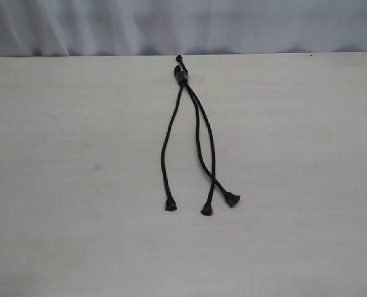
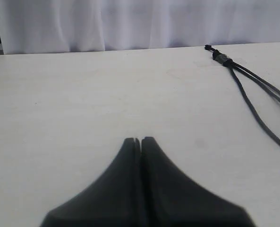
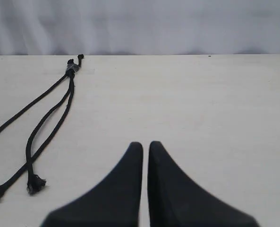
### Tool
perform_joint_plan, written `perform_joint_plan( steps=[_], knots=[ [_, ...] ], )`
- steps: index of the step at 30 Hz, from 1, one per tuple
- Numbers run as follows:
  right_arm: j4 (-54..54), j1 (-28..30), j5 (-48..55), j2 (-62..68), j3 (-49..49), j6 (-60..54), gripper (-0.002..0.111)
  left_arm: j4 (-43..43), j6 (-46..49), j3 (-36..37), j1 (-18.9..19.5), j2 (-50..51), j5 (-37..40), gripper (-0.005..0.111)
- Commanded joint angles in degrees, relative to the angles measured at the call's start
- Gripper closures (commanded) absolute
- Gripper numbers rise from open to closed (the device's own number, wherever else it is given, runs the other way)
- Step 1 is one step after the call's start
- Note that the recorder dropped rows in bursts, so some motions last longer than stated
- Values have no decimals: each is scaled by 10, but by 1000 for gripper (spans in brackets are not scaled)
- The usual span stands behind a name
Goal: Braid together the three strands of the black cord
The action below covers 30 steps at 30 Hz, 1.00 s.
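Observation:
The black cord (image 1: 198, 133) lies flat in the middle of the table, its knot (image 1: 182, 77) near the far edge. The three strands fan toward me. The left strand (image 1: 167, 142) lies apart, while the other two cross just above their flared tips (image 1: 207, 210) (image 1: 233, 200). No gripper shows in the exterior view. The left gripper (image 2: 140, 140) is shut and empty over bare table, with the cord (image 2: 250, 101) well off to its side. The right gripper (image 3: 145, 145) is shut with a hairline gap and holds nothing, and the cord (image 3: 55, 123) lies off to its other side.
The pale table (image 1: 78, 185) ends at a far edge just behind the knot. A white curtain (image 1: 171, 25) hangs behind it.

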<state>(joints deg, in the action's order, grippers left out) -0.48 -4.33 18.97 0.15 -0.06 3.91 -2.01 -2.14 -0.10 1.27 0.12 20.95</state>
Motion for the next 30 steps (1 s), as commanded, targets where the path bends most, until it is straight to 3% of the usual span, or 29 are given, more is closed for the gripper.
perform_joint_plan(
  steps=[1,16,24,30],
  knots=[
    [1,2,-7,-2,1,-1,104,8,5,1,0,-1,-3,107],
    [1,2,-27,-2,1,-1,104,41,5,1,0,-1,-16,107],
    [1,2,-285,-2,1,-3,104,35,5,1,0,-1,-227,107],
    [1,2,-429,-2,1,-4,104,34,5,1,0,-1,-296,107]
  ],
)
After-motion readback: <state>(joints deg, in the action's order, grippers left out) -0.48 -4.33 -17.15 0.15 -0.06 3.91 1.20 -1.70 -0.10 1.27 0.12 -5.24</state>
